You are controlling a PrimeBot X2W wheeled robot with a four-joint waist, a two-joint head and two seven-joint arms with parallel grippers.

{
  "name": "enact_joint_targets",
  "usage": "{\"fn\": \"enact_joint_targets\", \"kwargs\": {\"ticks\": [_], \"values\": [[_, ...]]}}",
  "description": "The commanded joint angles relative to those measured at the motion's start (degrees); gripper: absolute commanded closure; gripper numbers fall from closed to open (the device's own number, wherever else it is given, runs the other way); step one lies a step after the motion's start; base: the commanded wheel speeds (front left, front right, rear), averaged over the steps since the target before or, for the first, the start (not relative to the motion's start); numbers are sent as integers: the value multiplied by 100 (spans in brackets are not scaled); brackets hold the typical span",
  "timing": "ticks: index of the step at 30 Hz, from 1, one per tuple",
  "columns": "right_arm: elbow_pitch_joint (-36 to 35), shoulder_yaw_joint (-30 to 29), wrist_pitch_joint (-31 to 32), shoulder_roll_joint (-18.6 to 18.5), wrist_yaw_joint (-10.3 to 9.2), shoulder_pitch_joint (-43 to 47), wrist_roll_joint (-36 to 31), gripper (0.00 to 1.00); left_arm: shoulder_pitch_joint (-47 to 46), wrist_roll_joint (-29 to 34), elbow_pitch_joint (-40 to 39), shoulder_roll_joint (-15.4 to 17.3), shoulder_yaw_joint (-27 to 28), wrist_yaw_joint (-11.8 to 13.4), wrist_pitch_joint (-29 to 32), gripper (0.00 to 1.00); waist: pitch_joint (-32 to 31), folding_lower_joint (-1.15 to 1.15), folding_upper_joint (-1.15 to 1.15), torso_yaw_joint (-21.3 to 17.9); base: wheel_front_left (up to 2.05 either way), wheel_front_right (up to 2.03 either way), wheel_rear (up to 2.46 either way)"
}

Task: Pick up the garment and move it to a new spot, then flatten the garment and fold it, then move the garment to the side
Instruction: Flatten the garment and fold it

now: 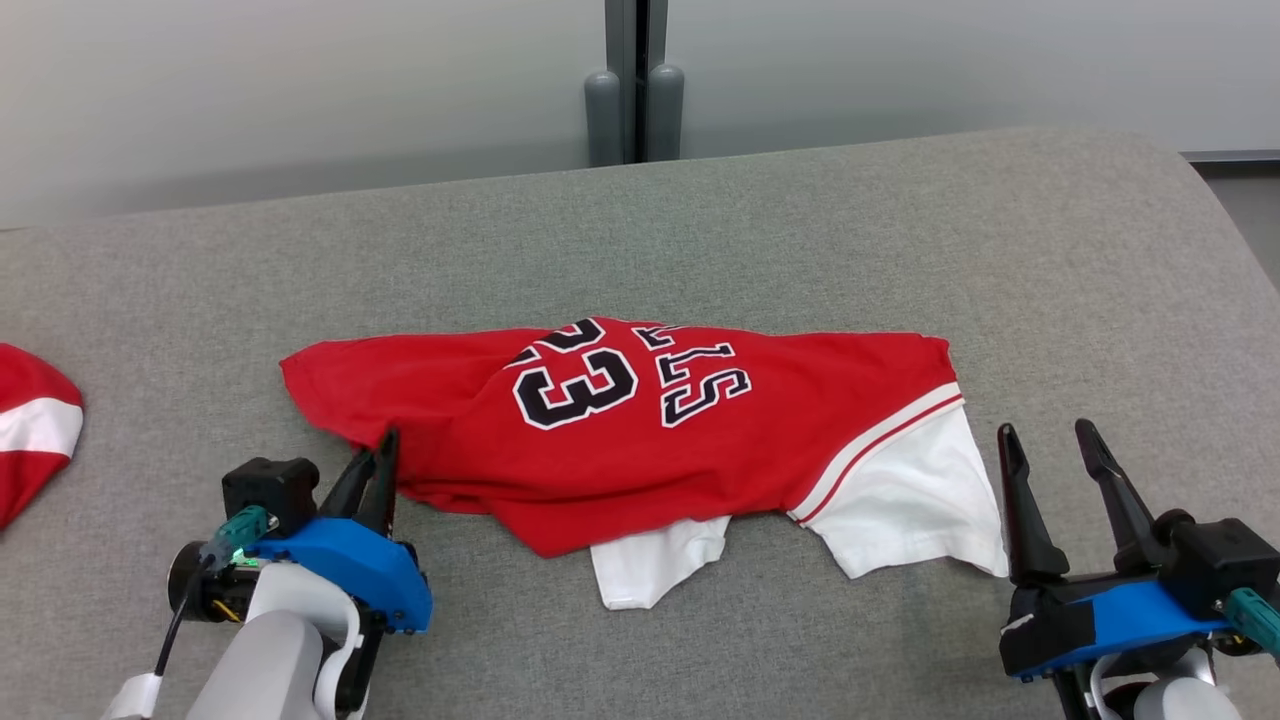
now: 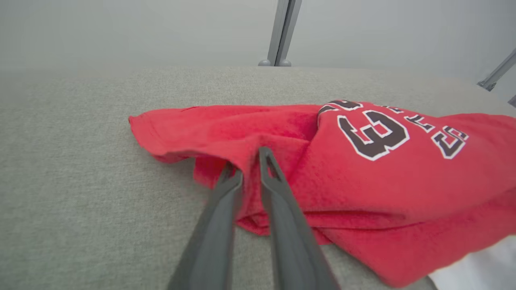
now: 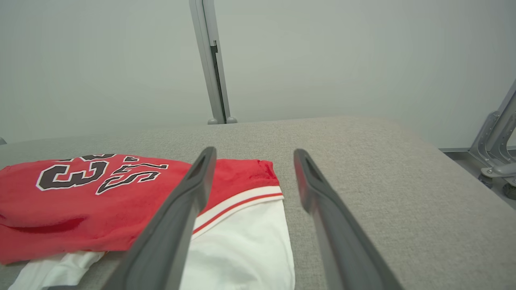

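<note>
Two patches of white show at the near edge of the red jersey [image 1: 450, 400]: a wide white sleeve [image 1: 910, 500] at its right end and a smaller white flap [image 1: 655, 565] near the middle. How the flap joins the rest is hidden beneath the red cloth. We see the jersey lying crumpled across the middle of the grey padded table [image 1: 800, 220], clear of every edge, with bare room beyond it and to the right, where the table's corner rounds off. At the head view's left border a second red-and-white garment [image 1: 30, 430] is cut off by the frame. Our left gripper [image 2: 248, 165] sits at the jersey's near left corner, its fingers drawn close with a ridge of red fabric pinched between them. Our right gripper [image 1: 1045, 430] hovers just right of the white sleeve, jaws wide apart and holding nothing. A black, white-edged "23" is legible on the jersey. The letters beside it end in "S", and the rest we cannot make out.
</note>
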Motion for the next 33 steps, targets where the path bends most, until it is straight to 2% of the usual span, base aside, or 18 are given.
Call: {"fn": "enact_joint_targets", "kwargs": {"ticks": [1,6,14,24,28,33], "values": [[8,-18,-24,-27,1,-9,13,0,-65,-118,-56,-44,32,-19,-91,100,-12,-1,0,17,0,0,0],[1,-129,-34,-27,1,75,27,0,231,-481,-763,-7,0,-55,-217,100,-81,-1,0,170,0,0,0],[2,-233,-57,-27,1,102,58,0,1099,-1354,-3289,55,19,-60,442,100,-139,-1,0,455,0,0,0],[35,-248,-103,-27,1,43,127,0,1932,-2105,-5878,271,117,348,1446,100,-107,-1,0,448,0,0,0],[38,-272,-132,-26,1,-24,151,0,1676,-2010,-5803,537,457,490,1561,100,39,-1,0,400,0,0,0],[66,-145,-202,-25,1,-212,210,0,577,-1612,-4422,1005,599,359,1767,100,322,-1,0,296,0,0,0]]}}
